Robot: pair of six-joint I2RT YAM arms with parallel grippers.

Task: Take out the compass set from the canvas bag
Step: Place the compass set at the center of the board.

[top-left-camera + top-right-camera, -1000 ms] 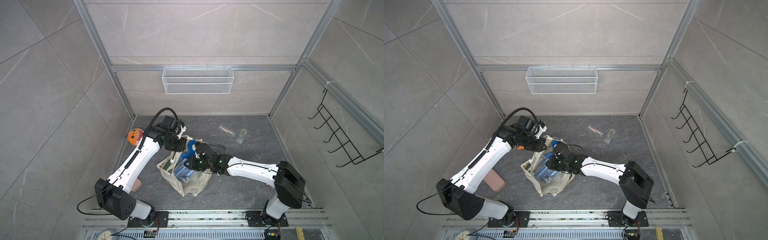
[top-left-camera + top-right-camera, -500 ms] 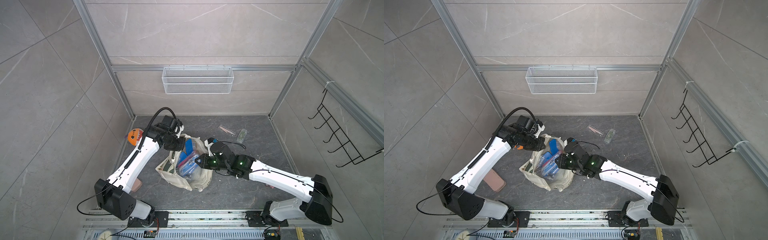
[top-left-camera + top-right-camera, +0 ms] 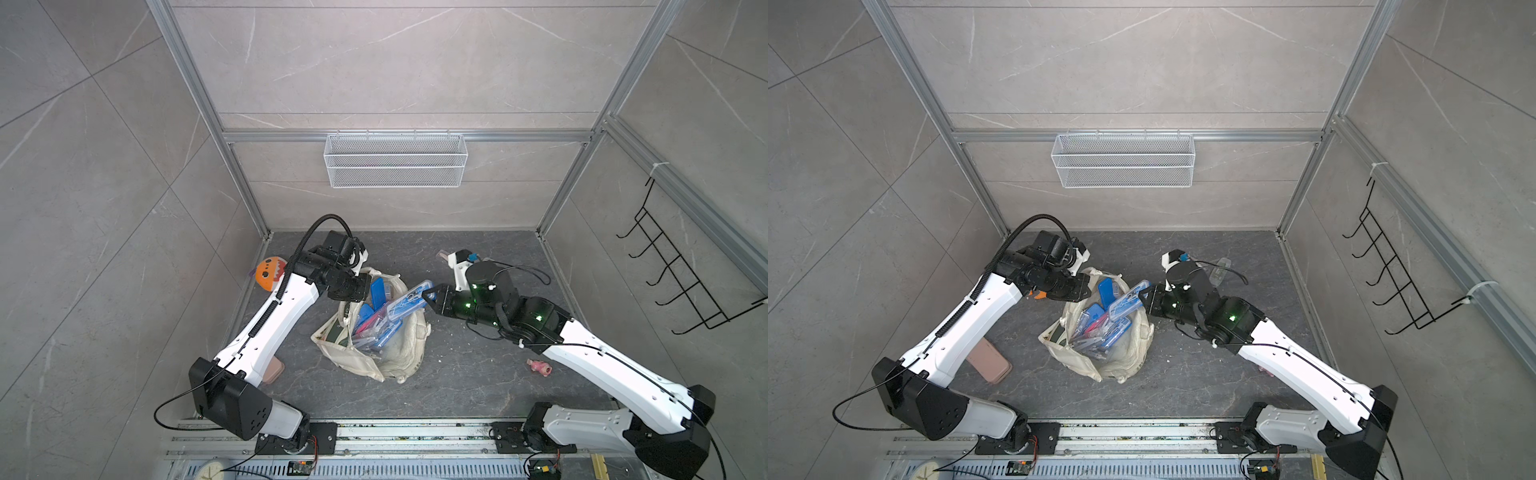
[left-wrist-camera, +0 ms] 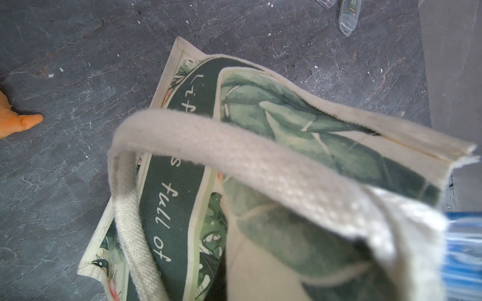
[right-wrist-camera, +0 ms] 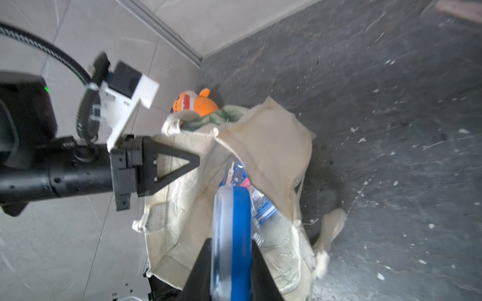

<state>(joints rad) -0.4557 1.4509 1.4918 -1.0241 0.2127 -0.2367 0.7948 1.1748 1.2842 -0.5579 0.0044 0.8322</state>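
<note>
over the canvas bag point(image 3: 365, 365) hangs a blue, seemingly clear-lidded compass set point(image 3: 406, 304).

R end effector point(image 5: 230, 251) clamps blue, clear-lidded compass set point(image 5: 230, 208) edge-on, over mouth of open canvas bag point(image 5: 273, 146) w/ more blue cases point(image 5: 263, 208) inside. L end effector point(image 5: 193, 159) pinches bag rim. Orange plush point(image 5: 198, 103) left of bag on dark table point(image 5: 391, 104).

In the left wrist view the cream-white canvas bag with a dark green panel point(image 4: 169, 221) runs off the picture's edge, its cream handle point(image 4: 247, 156) blurred across the white lettering point(image 4: 167, 198). The blue-and-clear plastic case point(image 5: 230, 234) is blurred and cut off in the right wrist view, contents unreadable. The left arm point(image 3: 270, 324) half hides the orange plush toy point(image 3: 268, 274).
</note>
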